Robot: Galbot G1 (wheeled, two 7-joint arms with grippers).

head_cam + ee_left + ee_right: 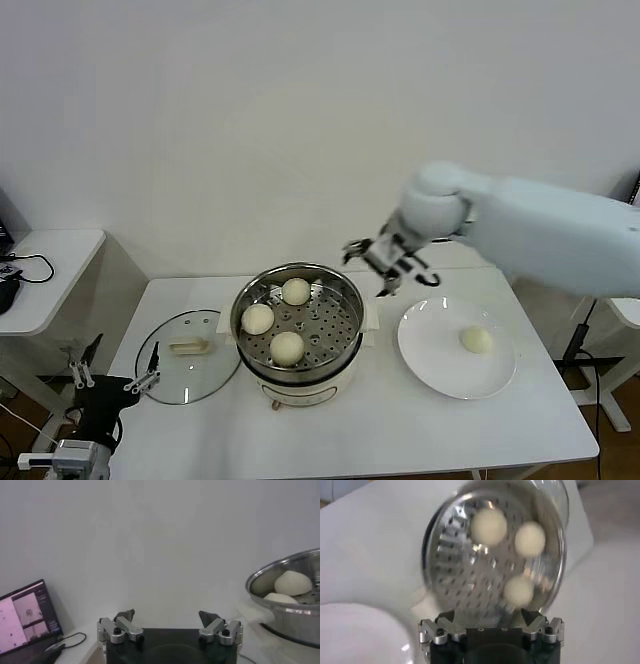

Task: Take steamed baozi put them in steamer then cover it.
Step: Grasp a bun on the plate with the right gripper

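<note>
Three steamed baozi [287,346] lie on the perforated tray of the steel steamer [243,300] at mid-table; the right wrist view shows them too. A fourth baozi [476,340] rests on the white plate [430,345] to the right. My right gripper [390,262] hovers open and empty just above the steamer's right rim, between steamer and plate. The glass cover [165,385] with its cream handle lies flat on the table left of the steamer. My left gripper [112,378] stands open and empty at the table's left front corner.
A small white side table [45,275] with a cable stands at far left. A laptop screen [27,617] glows in the left wrist view. The steamer [285,605] shows there at the side with two baozi inside.
</note>
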